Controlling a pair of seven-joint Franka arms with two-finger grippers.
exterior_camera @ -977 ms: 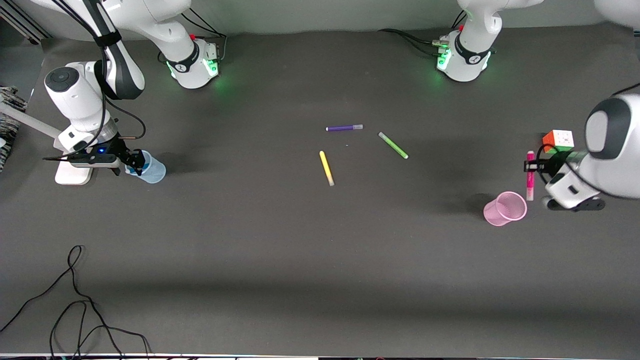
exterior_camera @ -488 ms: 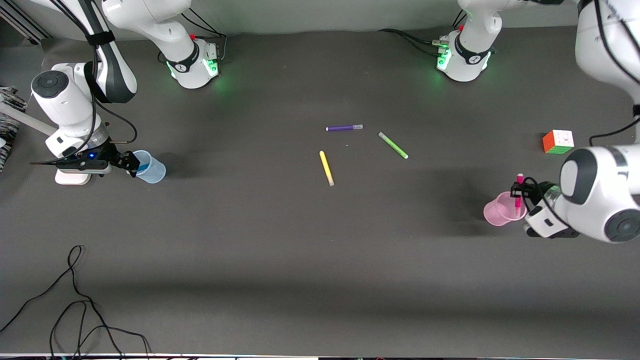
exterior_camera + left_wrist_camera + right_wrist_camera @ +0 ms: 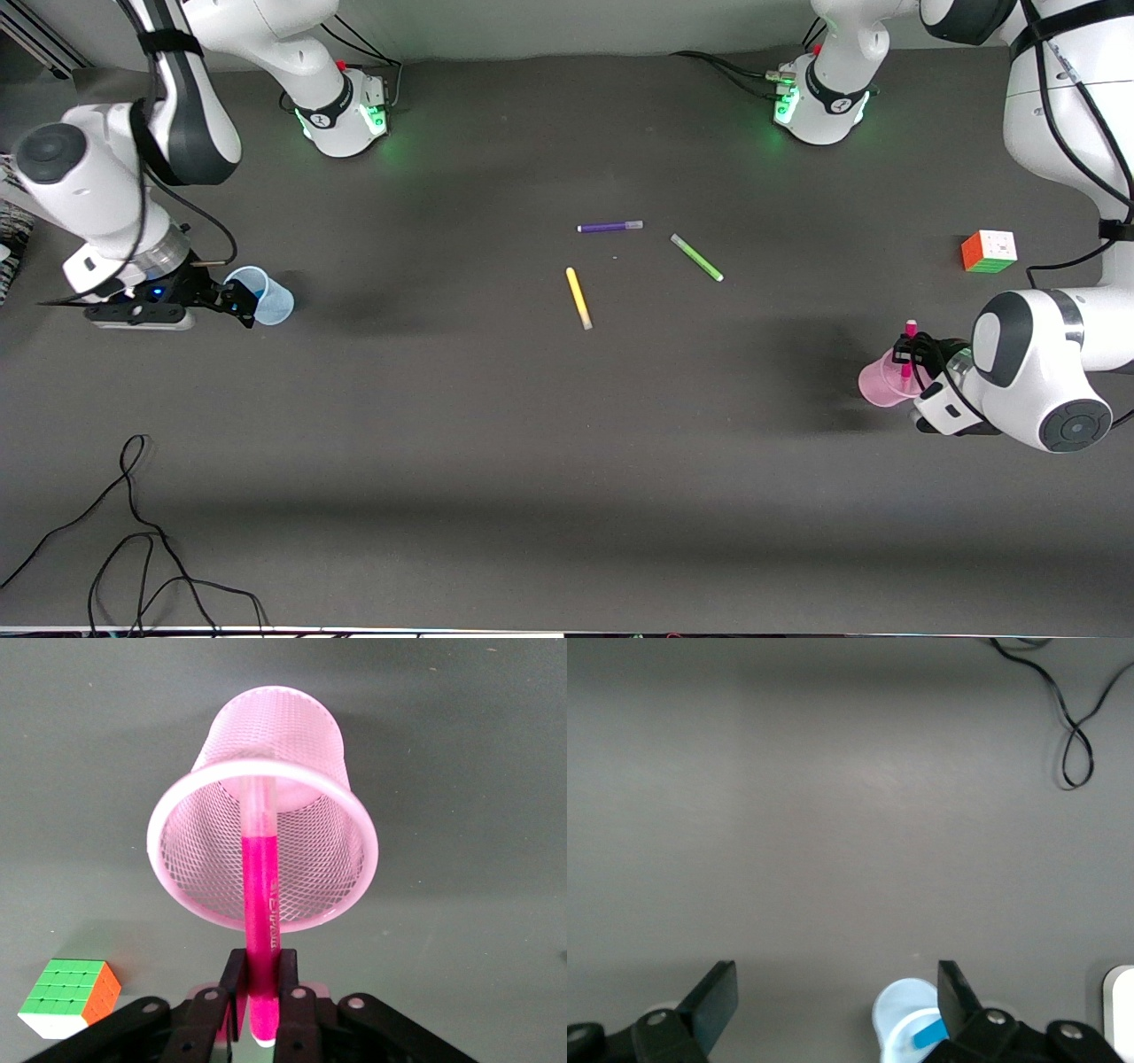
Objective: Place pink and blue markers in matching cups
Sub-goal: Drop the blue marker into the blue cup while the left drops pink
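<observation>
Two glossy white robot arms with rounded link housings and dark grey joint bands; round dark grey end caps on the wrist joints. Bases ringed in black, lit green, with small red fittings. Black cables run along the links. Black two-finger left gripper (image 3: 904, 354) and right gripper (image 3: 236, 302); silver screw heads on finger mounts.
</observation>
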